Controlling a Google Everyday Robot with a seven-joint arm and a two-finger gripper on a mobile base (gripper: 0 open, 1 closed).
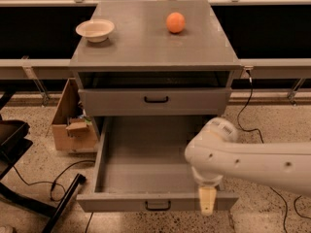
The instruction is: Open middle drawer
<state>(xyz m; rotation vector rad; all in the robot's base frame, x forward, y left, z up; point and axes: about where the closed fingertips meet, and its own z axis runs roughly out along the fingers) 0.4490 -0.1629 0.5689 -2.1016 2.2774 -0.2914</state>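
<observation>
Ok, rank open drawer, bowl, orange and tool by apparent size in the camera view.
1. middle drawer, pulled open
2. bowl
3. orange and tool (at the drawer's front right): alike, tool nearer, unranked

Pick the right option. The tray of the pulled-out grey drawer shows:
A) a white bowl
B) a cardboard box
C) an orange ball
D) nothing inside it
D: the pulled-out grey middle drawer shows only bare grey tray where it is visible, while the end effector hangs at the right end of its front panel.
</observation>
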